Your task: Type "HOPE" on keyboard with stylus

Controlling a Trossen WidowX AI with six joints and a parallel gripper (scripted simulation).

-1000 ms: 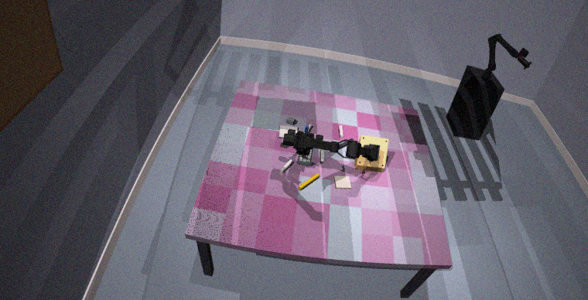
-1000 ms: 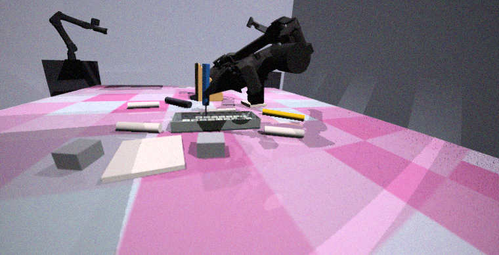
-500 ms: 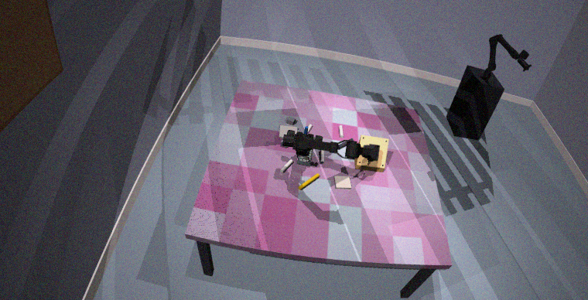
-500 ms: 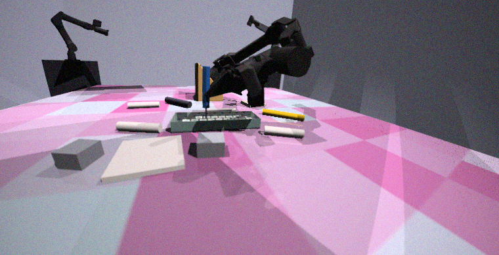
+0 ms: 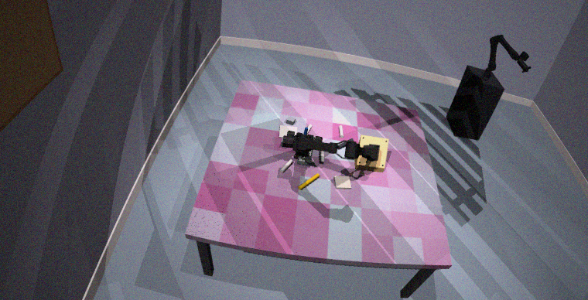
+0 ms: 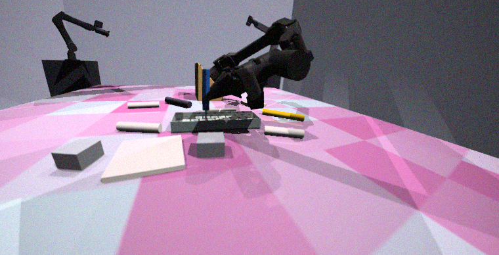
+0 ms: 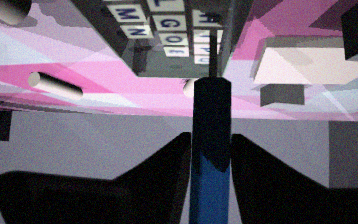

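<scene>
The blue stylus (image 5: pixel 305 130) (image 6: pixel 205 80) (image 7: pixel 210 192) stands nearly upright. My gripper (image 6: pixel 210 96) (image 7: pixel 211 142) is shut on its barrel. The stylus's thin dark tip reaches down into the grey-green keyboard (image 6: pixel 183 126) (image 7: pixel 165 70). In the wrist view the tip's end overlaps the key just below the H key (image 7: pixel 206 18), in the same column as P. The O key (image 7: pixel 175 39) and the E key (image 7: pixel 176 51) show in the neighbouring column, under G. Whether the tip touches or presses a key cannot be told. The tip hides part of the key under it.
Grey blocks (image 6: pixel 210 144) (image 6: pixel 77 154) and a cream plate (image 6: pixel 144 158) lie near the keyboard. White cylinders (image 6: pixel 138 127) (image 6: pixel 284 131) flank it. A yellow cylinder (image 5: pixel 309 181) (image 6: pixel 283 114) and a black one (image 6: pixel 178 102) lie beyond. The arm's base is on a yellow board (image 5: pixel 382 154).
</scene>
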